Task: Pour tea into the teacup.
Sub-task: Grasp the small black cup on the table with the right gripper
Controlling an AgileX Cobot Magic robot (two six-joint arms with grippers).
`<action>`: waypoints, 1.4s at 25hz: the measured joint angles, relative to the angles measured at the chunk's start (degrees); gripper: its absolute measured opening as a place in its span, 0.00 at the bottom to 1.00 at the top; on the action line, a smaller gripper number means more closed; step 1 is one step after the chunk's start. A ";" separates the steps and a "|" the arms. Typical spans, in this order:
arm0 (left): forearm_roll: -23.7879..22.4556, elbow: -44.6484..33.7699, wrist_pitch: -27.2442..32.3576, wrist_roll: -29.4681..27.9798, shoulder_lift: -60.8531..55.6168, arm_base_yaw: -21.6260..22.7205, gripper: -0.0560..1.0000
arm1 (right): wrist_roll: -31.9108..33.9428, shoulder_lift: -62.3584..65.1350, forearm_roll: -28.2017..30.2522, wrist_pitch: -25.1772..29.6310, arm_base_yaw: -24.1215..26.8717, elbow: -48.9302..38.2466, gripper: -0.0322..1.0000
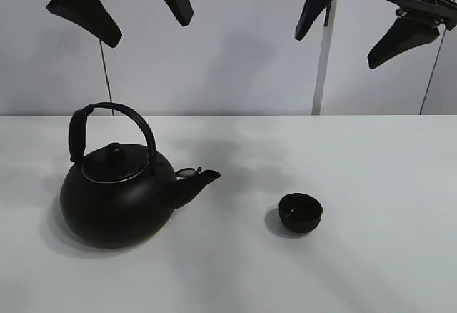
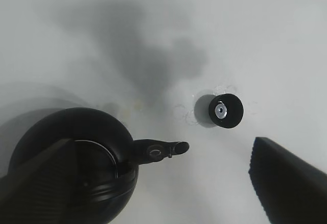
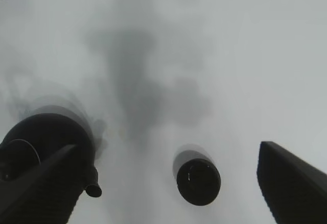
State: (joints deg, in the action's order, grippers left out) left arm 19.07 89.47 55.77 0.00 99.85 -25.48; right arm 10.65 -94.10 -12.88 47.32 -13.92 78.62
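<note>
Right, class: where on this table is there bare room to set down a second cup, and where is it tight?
Bare: the table right of the teacup, the front strip before both vessels, and the back edge. Tightest: between the kettle spout and the teacup.

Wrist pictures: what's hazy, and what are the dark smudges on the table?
Right wrist view: only the near fingers soft, kettle and teacup clear-edged; left wrist view: likewise, spout crisp; in both, the smudges are diffuse shadows on the white table.
</note>
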 joint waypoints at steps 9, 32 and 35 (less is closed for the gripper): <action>0.00 0.00 0.00 0.00 0.00 0.00 0.68 | 0.00 0.00 2.21 6.47 -0.05 0.00 0.65; 0.00 0.00 0.00 0.00 0.00 0.00 0.68 | 0.05 -15.84 14.82 -7.62 -12.17 -11.15 0.65; 0.00 0.00 0.00 0.34 0.00 0.00 0.68 | 0.05 -15.91 14.78 -9.27 -12.84 -10.93 0.65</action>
State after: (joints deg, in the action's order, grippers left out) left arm 19.07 89.47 55.77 0.34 99.85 -25.48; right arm 10.70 -110.01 1.90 38.05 -26.76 67.69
